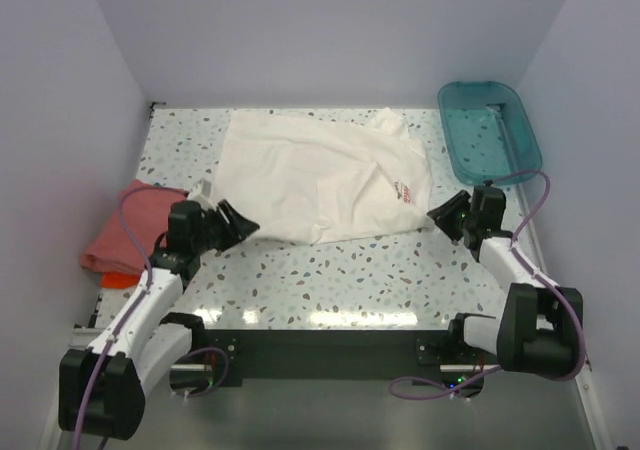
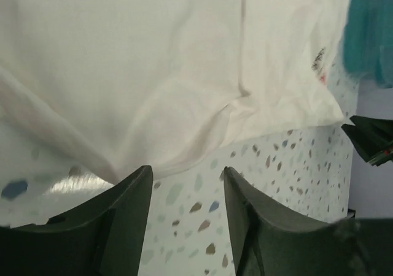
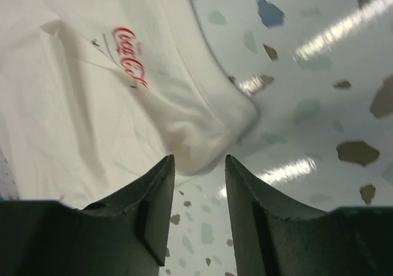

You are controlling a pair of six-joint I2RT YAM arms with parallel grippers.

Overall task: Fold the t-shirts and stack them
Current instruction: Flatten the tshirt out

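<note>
The white t-shirt [image 1: 320,170] lies spread flat across the far half of the table [image 1: 330,280]. Its long axis runs left to right, with the red print [image 1: 405,188] at the right end. The left gripper [image 1: 240,224] sits at the shirt's near-left edge and the right gripper [image 1: 440,215] at its near-right corner, both with fingers parted and gripping nothing. Folded salmon-pink [image 1: 130,230] and orange-red [image 1: 118,280] tees rest at the table's left edge.
</note>
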